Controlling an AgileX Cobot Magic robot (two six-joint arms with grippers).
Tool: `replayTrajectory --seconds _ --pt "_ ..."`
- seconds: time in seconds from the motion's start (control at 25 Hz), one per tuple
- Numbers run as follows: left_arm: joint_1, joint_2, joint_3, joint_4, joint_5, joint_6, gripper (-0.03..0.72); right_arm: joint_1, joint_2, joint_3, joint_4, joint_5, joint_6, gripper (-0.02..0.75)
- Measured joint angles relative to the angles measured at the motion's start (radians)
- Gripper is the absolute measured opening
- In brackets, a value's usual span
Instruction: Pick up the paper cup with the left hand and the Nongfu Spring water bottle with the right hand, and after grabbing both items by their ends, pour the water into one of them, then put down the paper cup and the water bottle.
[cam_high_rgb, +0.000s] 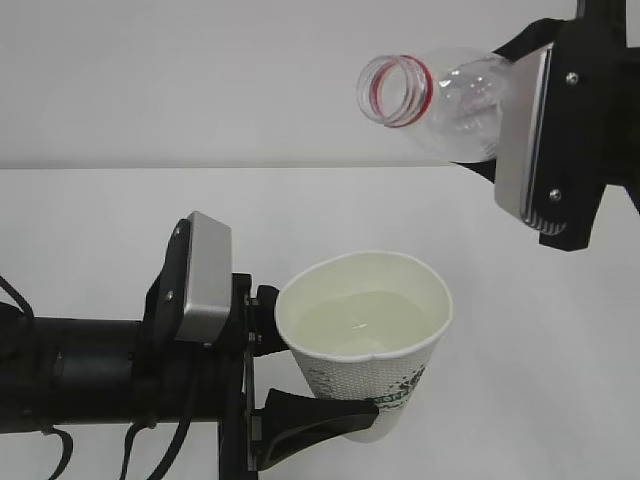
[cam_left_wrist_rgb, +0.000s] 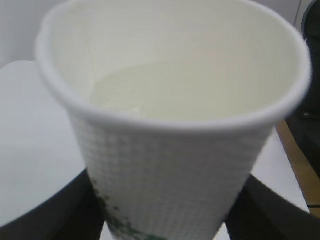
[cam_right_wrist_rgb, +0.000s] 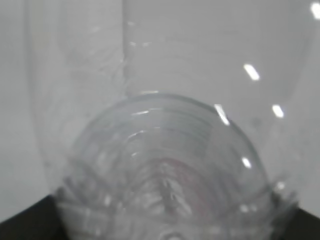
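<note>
Two tools, left tool (cam_high_rgb: 335, 395) clamped on paper cup (cam_high_rgb: 375, 345), right tool (cam_high_rgb: 530, 140) clamped on tilted water bottle (cam_high_rgb: 440, 100).

Ext cam slanted down; wrist cams close-up.

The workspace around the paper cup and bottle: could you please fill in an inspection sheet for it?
Surface: plain white table, bare where visible.
Job's things: small white tapered paper cup with green-black marks, upright, holding a pale pool of water; clear plastic bottle with a red neck ring, uncapped, tipped on its side above and right of the cup, no stream visible.
Clutter: nothing seen.
Grippers: black left gripper clamps the cup's lower part; black right gripper holds the bottle near its base end.
Cables: black cables hang under the left arm.
Surroundings: plain white wall; a wooden strip beyond the table edge.
</note>
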Motion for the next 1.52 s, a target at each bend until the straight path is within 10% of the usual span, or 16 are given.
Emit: replayTrajectory --seconds 1.52 --pt "0.0 0.0 0.0 0.0 0.0 0.0 0.485 0.0 0.0 0.0 -0.005 -0.069 0.31 0.477"
